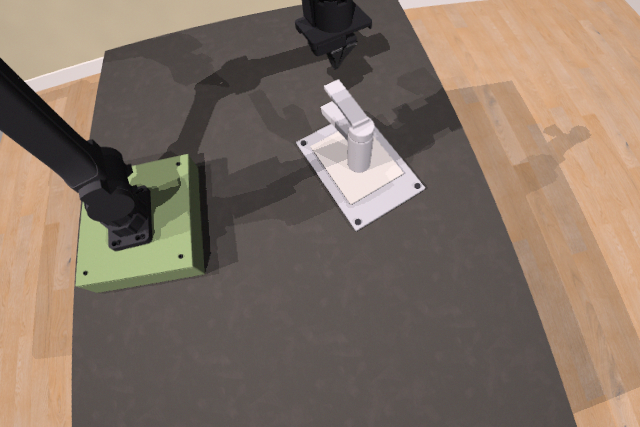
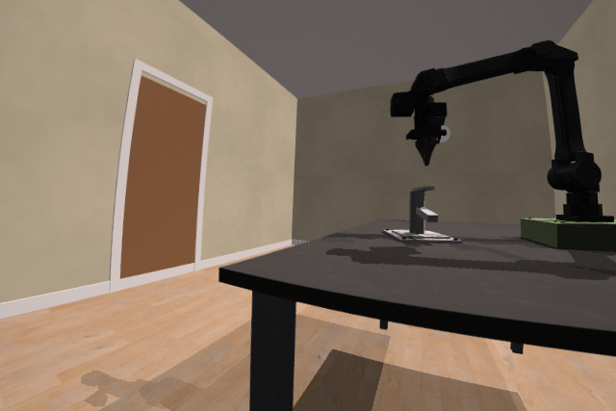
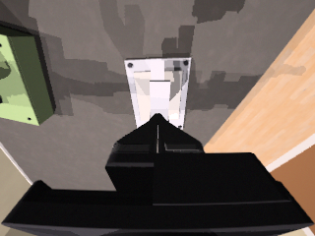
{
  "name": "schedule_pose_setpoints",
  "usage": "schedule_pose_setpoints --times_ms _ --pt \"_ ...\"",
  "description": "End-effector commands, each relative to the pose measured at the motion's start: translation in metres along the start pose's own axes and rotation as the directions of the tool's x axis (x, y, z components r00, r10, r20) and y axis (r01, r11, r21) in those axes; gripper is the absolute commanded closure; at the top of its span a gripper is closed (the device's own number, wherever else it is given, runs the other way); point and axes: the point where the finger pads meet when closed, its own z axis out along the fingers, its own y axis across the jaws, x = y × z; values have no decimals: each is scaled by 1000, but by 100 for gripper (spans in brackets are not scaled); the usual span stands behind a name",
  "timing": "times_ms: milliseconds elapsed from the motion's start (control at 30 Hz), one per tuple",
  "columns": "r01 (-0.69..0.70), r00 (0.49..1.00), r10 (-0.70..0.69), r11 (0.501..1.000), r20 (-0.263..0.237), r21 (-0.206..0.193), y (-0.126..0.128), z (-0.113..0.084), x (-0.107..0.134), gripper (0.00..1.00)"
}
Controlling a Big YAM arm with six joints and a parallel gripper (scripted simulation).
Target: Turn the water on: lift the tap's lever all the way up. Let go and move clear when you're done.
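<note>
A grey tap (image 1: 358, 145) stands on a white base plate (image 1: 360, 177) in the middle of the dark table. Its lever (image 1: 343, 96) lies about level at the top, with the spout (image 1: 336, 116) below it. The lever also shows in the side view (image 2: 422, 191), flat on the tap (image 2: 420, 212). My gripper (image 1: 336, 58) is shut on nothing, fingertips together and pointing down. In the side view the gripper (image 2: 426, 160) hangs a short way above the lever's free end, apart from it. In the wrist view the shut fingers (image 3: 157, 119) cover part of the plate (image 3: 157, 93).
The arm's green mount (image 1: 142, 223) stands at the table's left. The table's right edge (image 1: 465, 117) runs close to the tap, with wooden floor beyond. A door (image 2: 162, 180) is in the left wall in the side view.
</note>
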Motion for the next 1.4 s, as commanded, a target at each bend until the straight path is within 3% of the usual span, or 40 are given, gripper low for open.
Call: schedule_pose_setpoints --times_ms 0,300,333,1367 --pt "3 1000 -3 999 2 35 -19 -11 0 100" --pt "3 1000 -3 999 1 36 -19 -11 0 100" --pt "3 1000 -3 999 1 36 -19 -11 0 34" --pt "2 1000 -2 999 1 36 -19 -11 0 34"
